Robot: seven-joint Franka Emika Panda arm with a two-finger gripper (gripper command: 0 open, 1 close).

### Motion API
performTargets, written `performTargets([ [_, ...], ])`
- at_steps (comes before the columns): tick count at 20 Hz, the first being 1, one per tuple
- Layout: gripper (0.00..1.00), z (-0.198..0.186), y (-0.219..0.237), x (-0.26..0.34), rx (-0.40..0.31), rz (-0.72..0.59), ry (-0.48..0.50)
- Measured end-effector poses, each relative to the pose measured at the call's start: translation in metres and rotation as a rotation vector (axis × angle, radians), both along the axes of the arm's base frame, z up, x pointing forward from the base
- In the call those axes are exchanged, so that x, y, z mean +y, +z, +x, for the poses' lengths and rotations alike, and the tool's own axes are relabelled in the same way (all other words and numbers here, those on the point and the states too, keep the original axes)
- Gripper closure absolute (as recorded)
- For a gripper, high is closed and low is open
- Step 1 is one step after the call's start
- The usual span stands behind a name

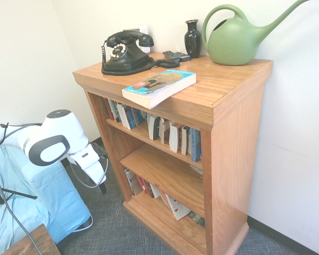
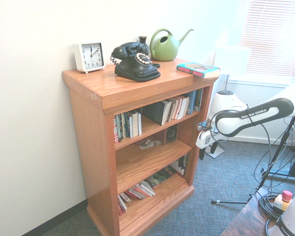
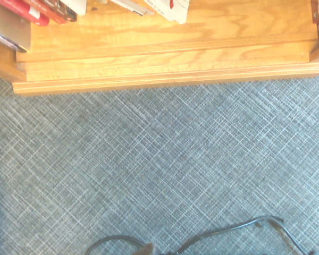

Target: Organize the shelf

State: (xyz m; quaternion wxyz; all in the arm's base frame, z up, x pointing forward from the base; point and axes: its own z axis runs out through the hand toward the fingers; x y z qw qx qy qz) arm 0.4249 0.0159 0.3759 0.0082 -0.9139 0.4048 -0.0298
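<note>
Second exterior view: gripper (image 2: 203,147) released, empty, beside shelf (image 2: 137,88); you should approach book (image 2: 198,70) overhanging the top's front corner squarely.

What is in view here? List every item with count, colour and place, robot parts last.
shelf: one, orange-brown wood, against the wall, three open tiers
telephone: one, black rotary, on the shelf top
clock: one, white, on the shelf top by the wall
vase: one, black, at the back of the top
watering can: one, green, on the top beside the vase
remote: one, dark, between telephone and vase
loose book: one, blue cover, flat at the top's front edge, overhanging
paperbacks: many, mixed colours, upper and bottom tiers
carpet: grey weave, floor
gripper: one, white arm, open, pointing down before the shelf, holding nothing
</note>
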Motion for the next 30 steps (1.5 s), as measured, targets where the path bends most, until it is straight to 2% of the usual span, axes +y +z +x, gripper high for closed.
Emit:
performTargets([
  [5,0.00,0.005,0.002,-0.002,-0.016,-0.022,-0.012],
  [10,0.00,0.018,0.028,-0.024,-0.076,-0.145,-0.045],
  [14,0.00,0.020,0.058,-0.037,-0.127,-0.339,-0.062],
  [23,0.00,0.023,0.159,-0.046,-0.240,-0.820,-0.109],
  [26,0.00,0.022,0.178,-0.041,-0.240,-0.950,-0.111],
  [30,0.00,0.023,0.190,-0.031,-0.175,-1.098,-0.120],
])
